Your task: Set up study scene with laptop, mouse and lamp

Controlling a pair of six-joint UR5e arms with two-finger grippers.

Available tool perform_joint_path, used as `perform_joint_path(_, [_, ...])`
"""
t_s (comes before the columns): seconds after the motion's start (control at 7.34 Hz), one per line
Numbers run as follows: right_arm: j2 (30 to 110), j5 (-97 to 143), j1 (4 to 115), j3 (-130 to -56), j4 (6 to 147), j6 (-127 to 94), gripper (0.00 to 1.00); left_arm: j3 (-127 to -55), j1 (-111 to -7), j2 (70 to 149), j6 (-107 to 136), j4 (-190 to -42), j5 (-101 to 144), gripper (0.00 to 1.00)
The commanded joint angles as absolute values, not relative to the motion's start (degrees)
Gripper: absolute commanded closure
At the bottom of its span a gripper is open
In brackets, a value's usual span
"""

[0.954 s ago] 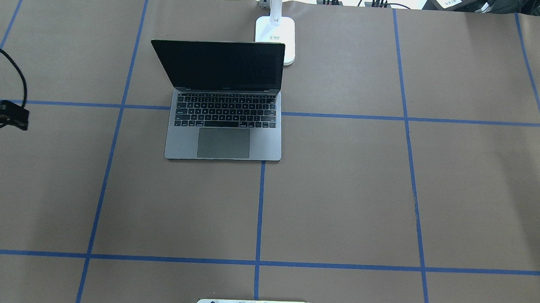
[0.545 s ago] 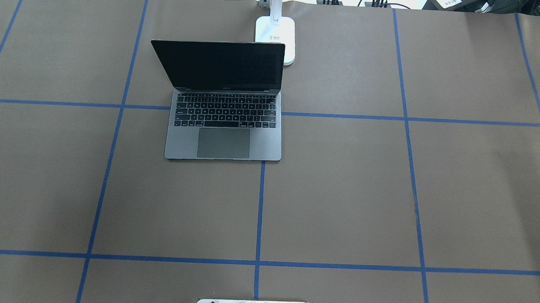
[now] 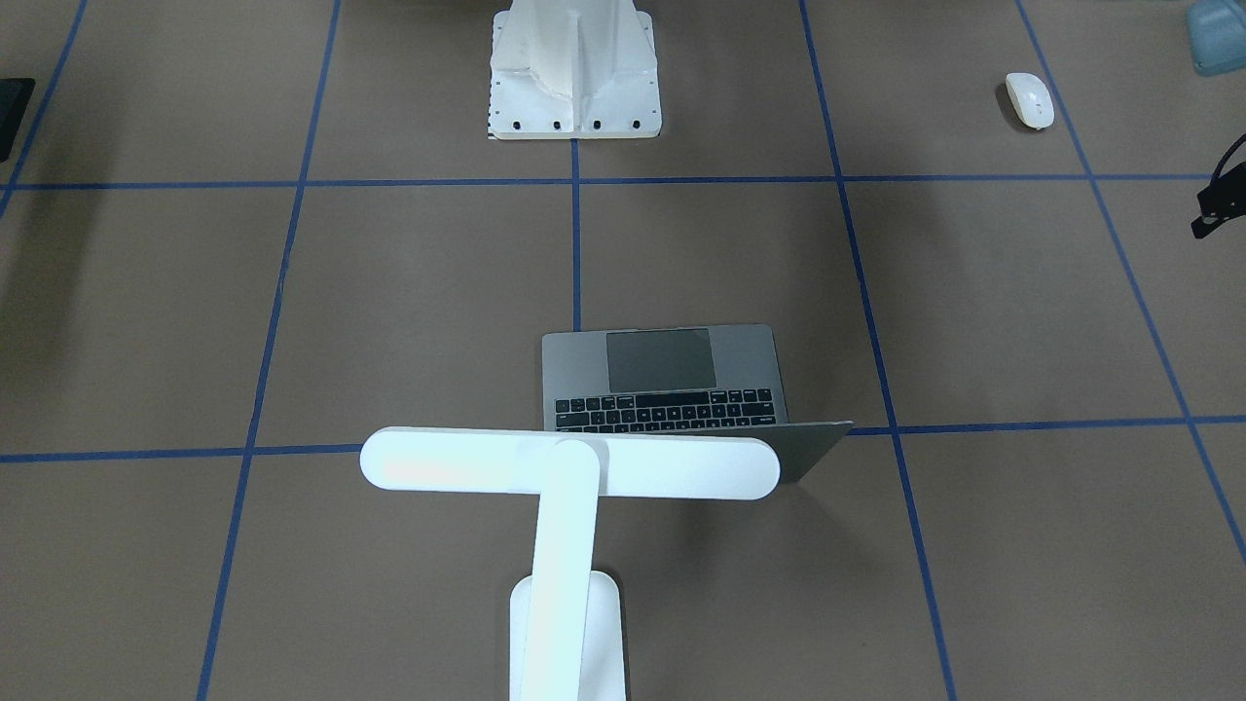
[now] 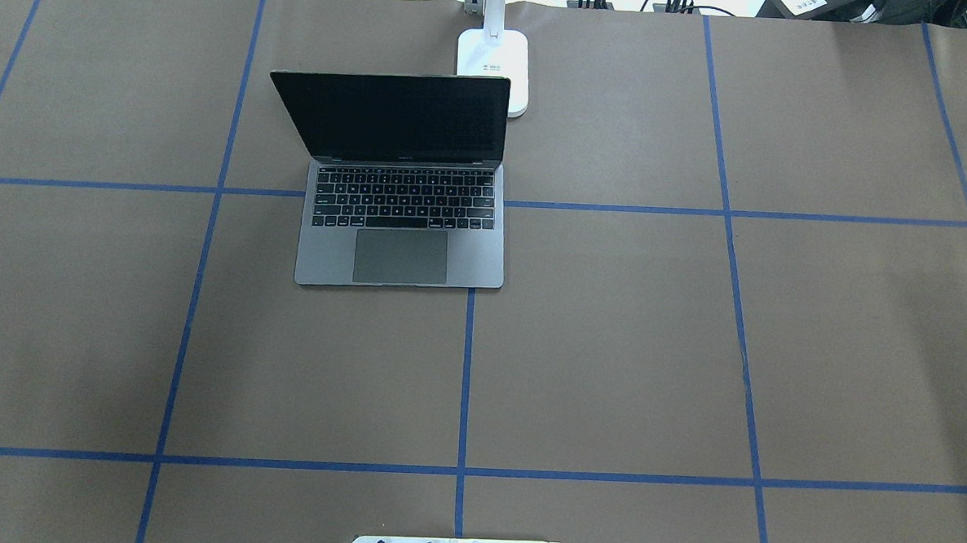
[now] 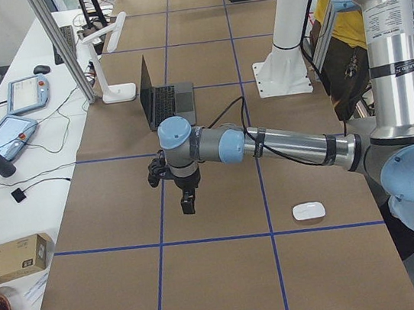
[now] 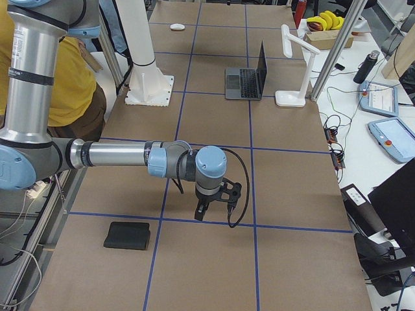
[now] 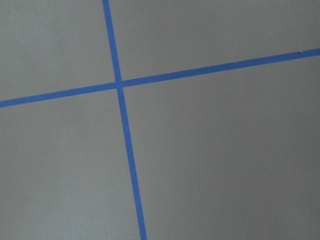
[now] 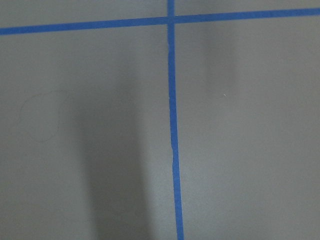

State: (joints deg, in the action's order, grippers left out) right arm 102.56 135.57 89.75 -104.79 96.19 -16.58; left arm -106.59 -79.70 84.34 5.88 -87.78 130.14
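Note:
The grey laptop [image 4: 402,219] stands open at the table's middle, its dark screen up. Behind it stands the white lamp [image 3: 569,463], its base [image 4: 493,64] at the far edge and its bar head over the laptop's lid. The white mouse [image 3: 1030,99] lies alone on my left side, near the robot's edge. My left gripper [image 5: 188,204] hangs over bare table at the left end, out beyond the mouse [image 5: 307,211]. My right gripper [image 6: 200,215] hangs over bare table at the other end, close to a black mat [image 6: 127,235]. I cannot tell whether either is open or shut.
The white ribbed pedestal [image 3: 574,68] stands at the robot's edge. The teal joint of my left arm shows past the mouse. Tablets, cables and boxes lie on the white bench [image 5: 12,198] beyond the far edge. A person in yellow [image 6: 65,91] stands behind the robot.
In the overhead view the left arm's black end and cable, at the left edge one second ago, have gone out of view. Laptop and lamp have not moved.

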Motion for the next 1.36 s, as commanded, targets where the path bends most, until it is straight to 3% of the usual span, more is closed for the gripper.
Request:
perform_joint_path(0.0, [103.79, 132.55, 91.05, -100.85, 96.24, -19.86, 0.00, -106.44, -79.98, 83.58, 5.80, -87.98, 130.25, 0.00])
perform_joint_path(0.68, [104.94, 136.67, 96.24, -104.06, 96.24, -19.34, 0.00, -103.81, -83.58, 84.20, -3.39, -87.37, 131.21, 0.00])
perform_joint_path(1.23, [102.67, 131.66, 97.29, -102.04, 96.85, -17.49, 0.00, -103.27, -85.08, 84.29, -3.96, -87.10, 131.40, 0.00])
